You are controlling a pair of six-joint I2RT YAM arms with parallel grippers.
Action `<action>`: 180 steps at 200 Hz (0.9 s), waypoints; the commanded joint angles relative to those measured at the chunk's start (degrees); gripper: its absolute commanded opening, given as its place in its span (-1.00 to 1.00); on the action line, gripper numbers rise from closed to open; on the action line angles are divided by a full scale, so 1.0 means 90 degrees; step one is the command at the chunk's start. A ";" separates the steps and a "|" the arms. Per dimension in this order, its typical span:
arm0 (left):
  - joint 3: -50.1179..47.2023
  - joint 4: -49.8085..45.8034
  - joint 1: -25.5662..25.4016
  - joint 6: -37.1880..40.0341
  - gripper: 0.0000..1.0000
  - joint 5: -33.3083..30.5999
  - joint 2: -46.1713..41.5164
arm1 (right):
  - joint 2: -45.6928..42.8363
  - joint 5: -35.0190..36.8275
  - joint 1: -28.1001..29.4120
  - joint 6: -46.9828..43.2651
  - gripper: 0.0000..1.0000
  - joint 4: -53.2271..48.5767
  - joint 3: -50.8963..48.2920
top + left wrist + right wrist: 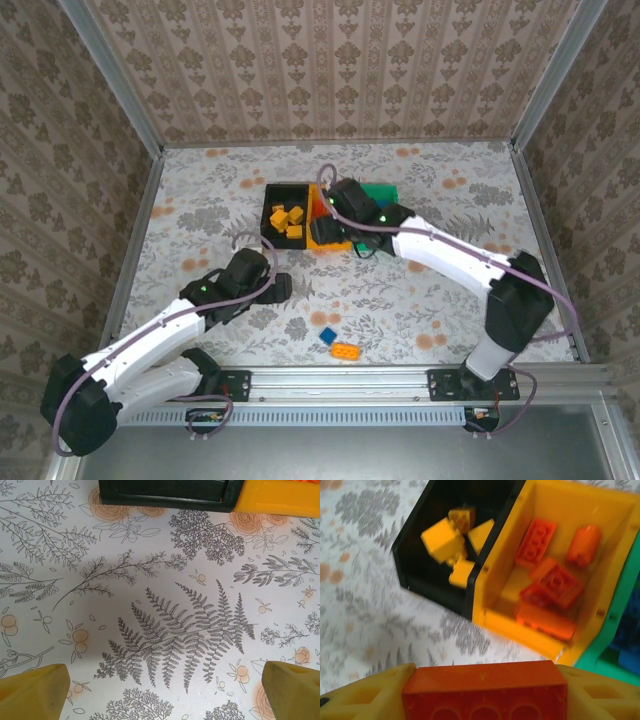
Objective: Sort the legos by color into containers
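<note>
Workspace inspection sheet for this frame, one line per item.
Surface: floral cloth, flat, covers the table.
Job's things: black bin holds yellow bricks; orange bin holds red-orange bricks; green bin holds blue bricks, blurred. Blue brick and orange brick lie loose on the near cloth.
Clutter: nothing seen.
Grippers: left gripper open over bare cloth in front of the bins; right gripper shut on a red-orange brick above the bins.
Cables: purple cables run along both arms.
Surroundings: patterned walls, metal frame.
</note>
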 commanded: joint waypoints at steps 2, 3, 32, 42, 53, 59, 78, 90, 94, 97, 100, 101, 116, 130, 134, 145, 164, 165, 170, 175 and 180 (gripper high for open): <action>-0.0182 0.0033 -0.0005 -0.0248 0.99 0.0129 -0.0275 | 0.0887 0.0168 -0.0247 0.0063 0.28 -0.0104 0.0755; -0.0186 0.0032 -0.0007 -0.0251 0.99 0.0129 -0.0283 | 0.0933 0.0168 -0.0261 0.0069 0.28 -0.0108 0.0800; -0.0322 0.0043 -0.0039 -0.0294 1.00 0.0241 -0.0375 | 0.1836 0.0331 -0.0428 0.0186 0.33 -0.0325 0.1754; -0.0341 0.0073 -0.0048 -0.0284 1.00 0.0307 -0.0371 | 0.2081 0.0367 -0.0450 0.0184 0.40 -0.0419 0.2070; -0.0337 0.0090 -0.0063 -0.0267 0.99 0.0375 -0.0340 | 0.2280 0.0349 -0.0470 0.0189 0.52 -0.0493 0.2388; -0.0324 0.0081 -0.0069 -0.0247 1.00 0.0398 -0.0317 | 0.2348 0.0343 -0.0471 0.0184 0.60 -0.0527 0.2532; -0.0254 0.0027 -0.0105 -0.0187 1.00 0.0435 -0.0293 | 0.2353 0.0299 -0.0470 0.0203 0.79 -0.0541 0.2749; -0.0218 -0.0021 -0.0116 -0.0154 1.00 0.0431 -0.0311 | 0.2183 0.0248 -0.0470 0.0245 0.82 -0.0541 0.2670; -0.0202 -0.0039 -0.0114 -0.0150 1.00 0.0425 -0.0312 | 0.2097 0.0238 -0.0461 0.0251 0.82 -0.0520 0.2592; -0.0195 -0.0053 -0.0109 -0.0147 0.99 0.0416 -0.0324 | 0.2019 0.0237 -0.0460 0.0265 0.82 -0.0501 0.2521; -0.0190 -0.0070 -0.0115 -0.0146 1.00 0.0409 -0.0332 | 0.1935 0.0224 -0.0452 0.0268 0.83 -0.0473 0.2436; -0.0185 -0.0073 -0.0116 -0.0147 1.00 0.0406 -0.0331 | 0.1911 0.0225 -0.0451 0.0270 0.83 -0.0463 0.2407; -0.0136 -0.0166 -0.0105 -0.0154 1.00 0.0302 -0.0418 | 0.1407 0.0210 -0.0415 0.0292 0.83 -0.0354 0.1826; -0.0122 -0.0203 -0.0088 -0.0157 1.00 0.0247 -0.0564 | 0.0824 0.0137 -0.0347 0.0262 0.83 -0.0240 0.1109; -0.0121 -0.0194 -0.0080 -0.0163 1.00 0.0247 -0.0596 | 0.0657 0.0114 -0.0321 0.0263 0.83 -0.0230 0.0884; -0.0102 -0.0184 -0.0043 -0.0157 1.00 0.0266 -0.0672 | 0.0157 0.0024 -0.0245 0.0235 0.83 -0.0211 0.0275; -0.0016 -0.0208 0.0012 -0.0133 1.00 0.0247 -0.0685 | -0.0668 -0.0207 -0.0060 0.0105 0.83 -0.0240 -0.0764; -0.0015 -0.0210 0.0016 -0.0131 1.00 0.0242 -0.0684 | -0.0704 -0.0225 -0.0045 0.0096 0.83 -0.0249 -0.0824; 0.0004 -0.0213 0.0021 -0.0107 0.99 0.0231 -0.0683 | -0.0883 -0.0274 0.0013 0.0048 0.82 -0.0298 -0.1065; 0.0010 -0.0220 0.0038 -0.0105 1.00 0.0227 -0.0674 | -0.1045 -0.0312 0.0084 -0.0002 0.82 -0.0354 -0.1285; 0.0035 -0.0216 0.0054 -0.0099 1.00 0.0228 -0.0673 | -0.1219 -0.0364 0.0153 -0.0061 0.82 -0.0404 -0.1502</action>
